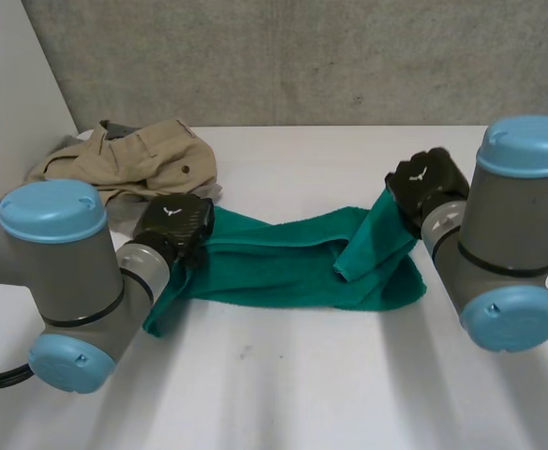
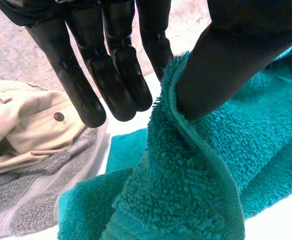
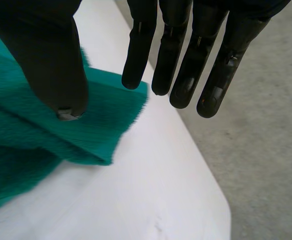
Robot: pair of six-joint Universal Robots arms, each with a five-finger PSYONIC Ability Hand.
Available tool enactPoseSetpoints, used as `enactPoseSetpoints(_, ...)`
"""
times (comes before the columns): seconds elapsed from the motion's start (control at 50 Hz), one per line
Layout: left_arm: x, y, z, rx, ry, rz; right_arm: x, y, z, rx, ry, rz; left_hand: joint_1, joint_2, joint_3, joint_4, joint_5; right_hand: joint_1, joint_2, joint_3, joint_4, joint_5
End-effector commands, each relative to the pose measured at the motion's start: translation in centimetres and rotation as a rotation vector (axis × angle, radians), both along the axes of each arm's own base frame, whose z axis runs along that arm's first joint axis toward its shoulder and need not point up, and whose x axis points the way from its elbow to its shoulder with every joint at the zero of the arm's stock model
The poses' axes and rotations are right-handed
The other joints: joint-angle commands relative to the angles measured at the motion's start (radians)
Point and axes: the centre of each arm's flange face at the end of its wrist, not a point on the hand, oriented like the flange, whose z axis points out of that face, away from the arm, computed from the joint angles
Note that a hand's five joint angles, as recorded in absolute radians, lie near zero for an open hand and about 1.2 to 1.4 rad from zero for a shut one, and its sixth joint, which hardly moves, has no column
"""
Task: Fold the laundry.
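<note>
A green towel (image 1: pixel 274 267) lies bunched in a long strip across the middle of the white table (image 1: pixel 302 394). My left hand (image 1: pixel 175 223) is at its left end. In the left wrist view that hand (image 2: pixel 111 75) pinches the towel's raised edge (image 2: pixel 185 190) between the thumb and straight fingers. My right hand (image 1: pixel 426 183) hovers at the towel's right end, where a corner stands lifted. In the right wrist view that hand (image 3: pixel 51 55) has straight fingers held apart from the thumb. The towel's corner (image 3: pixel 26 150) lies just beyond the thumb tip.
A beige garment (image 1: pixel 133 159) with a button is heaped at the back left, close behind my left hand. A grey towel (image 2: pixel 26 195) lies beside it. The table's rounded edge (image 3: pixel 220 200) runs near my right hand, with concrete floor (image 3: pixel 265 165) past it.
</note>
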Motion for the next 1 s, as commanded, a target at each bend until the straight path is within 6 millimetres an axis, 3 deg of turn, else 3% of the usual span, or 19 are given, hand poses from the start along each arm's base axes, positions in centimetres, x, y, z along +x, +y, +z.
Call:
enactPoseSetpoints(0.02, 0.6, -0.2, -0.2, 0.011, -0.005, 0.015, -0.1, -0.9, 2.8, -0.054, -0.068, 0.015, 0.251, 0.198, 0.204, 0.198, 0.255, -0.432, -0.556, -0.549, -0.549, -0.526)
enactPoseSetpoints(0.08, 0.6, -0.1, -0.1, 0.011, -0.004, 0.012, 0.2, -0.3, 2.5, -0.026, -0.066, 0.072, 0.251, 0.198, 0.204, 0.198, 0.255, -0.433, -0.556, -0.55, -0.549, -0.526)
enactPoseSetpoints(0.24, 0.7, -0.1, -0.1, 0.011, -0.004, 0.013, 1.4, 1.8, -0.9, 0.109, -0.036, 0.225, 0.251, 0.198, 0.204, 0.198, 0.255, -0.392, -0.515, -0.509, -0.508, -0.485)
enactPoseSetpoints(0.6, 1.9, -1.2, -0.3, 0.018, -0.007, 0.055, 3.7, -1.6, -7.1, 0.169, 0.029, 0.23, 0.251, 0.198, 0.204, 0.198, 0.255, -0.139, -0.263, -0.256, -0.256, -0.232)
enactPoseSetpoints(0.68, 1.8, -1.1, -0.3, 0.018, -0.008, 0.055, 4.1, -2.4, -8.2, 0.163, 0.025, 0.225, 0.251, 0.198, 0.204, 0.198, 0.255, 0.142, 0.018, 0.025, 0.025, 0.049)
enactPoseSetpoints(0.7, 1.8, -1.1, -0.4, 0.02, -0.008, 0.055, 4.1, -2.8, -8.3, 0.15, 0.023, 0.213, 0.251, 0.198, 0.204, 0.198, 0.255, 0.329, 0.205, 0.212, 0.212, 0.236)
enactPoseSetpoints(0.76, 1.8, -1.1, -0.3, 0.021, -0.009, 0.055, 4.2, -3.2, -7.9, 0.124, 0.02, 0.197, 0.251, 0.198, 0.204, 0.198, 0.255, 0.672, 0.549, 0.556, 0.556, 0.579)
enactPoseSetpoints(0.84, 1.9, -1.0, 0.0, 0.022, -0.011, 0.054, 3.9, -3.6, -6.3, 0.084, -0.001, 0.16, 0.251, 0.198, 0.204, 0.198, 0.255, 0.673, 0.549, 0.556, 0.557, 0.58)
enactPoseSetpoints(0.92, 2.1, -0.7, 2.0, 0.0, 0.0, 0.054, 3.0, -3.4, -1.3, 0.01, -0.07, 0.134, 0.251, 0.198, 0.204, 0.198, 0.255, 0.673, 0.549, 0.556, 0.557, 0.58)
enactPoseSetpoints(0.94, 2.1, -0.6, 2.4, -0.007, 0.004, 0.054, 2.3, -3.2, 0.9, -0.018, -0.096, 0.121, 0.251, 0.198, 0.204, 0.198, 0.255, 0.673, 0.549, 0.556, 0.557, 0.58)
enactPoseSetpoints(1.0, 2.3, -0.2, 3.8, -0.028, 0.013, 0.052, 0.4, -2.7, 3.4, -0.013, -0.094, 0.087, 0.251, 0.198, 0.204, 0.198, 0.255, 0.673, 0.549, 0.556, 0.557, 0.58)
